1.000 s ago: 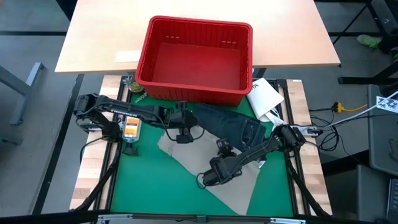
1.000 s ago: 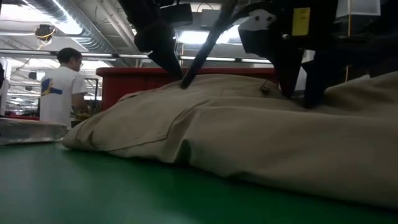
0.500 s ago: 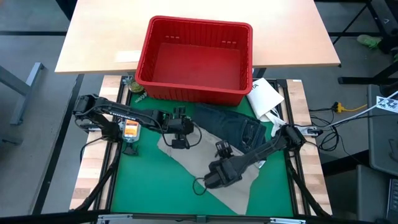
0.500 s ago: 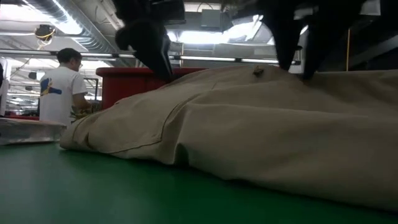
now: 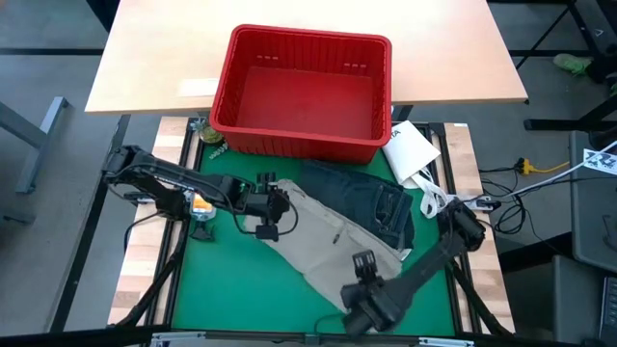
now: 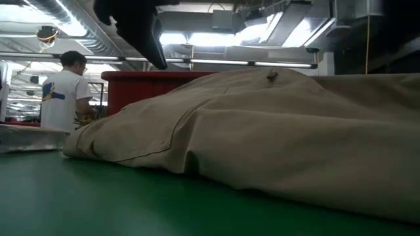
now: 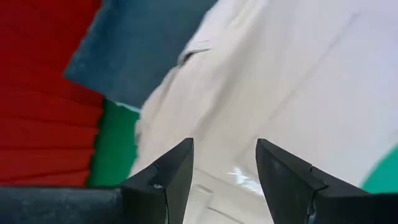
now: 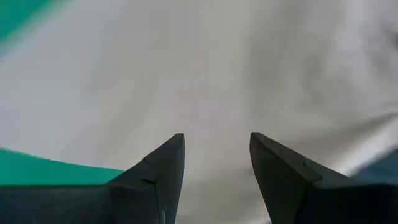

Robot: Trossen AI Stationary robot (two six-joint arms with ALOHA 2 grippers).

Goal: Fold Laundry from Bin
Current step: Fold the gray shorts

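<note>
Since a second ago both arms have pulled apart along the tan trousers (image 5: 323, 241): the right gripper (image 5: 359, 306) has slid from the middle of the cloth toward the near edge of the table, the left gripper (image 5: 271, 206) has drawn back toward the left side, and the trousers still lie much as before.

Nearest the front, the right gripper hangs over the near end of the trousers; in its wrist view the two dark fingers (image 8: 154, 171) stand spread, with only pale cloth showing in the gap and nothing pinched. From table height the trousers fill most of the foreground as a low tan mound on the green mat (image 5: 241, 289) (a small button shows near its crest).

Farther in, the left gripper sits at the trousers' left end, its fingers (image 7: 165, 177) also spread and holding nothing, above the pale fabric. Just behind the trousers the dark blue jeans (image 5: 371, 198) lie flat on the mat, their near edge touching or overlapping the tan cloth. A white packet (image 5: 410, 149) lies beyond the jeans toward the right.

At the far edge stands the red bin (image 5: 301, 92), with no garment visible inside. In the room behind it a person in a white shirt (image 6: 64, 95) is standing.
</note>
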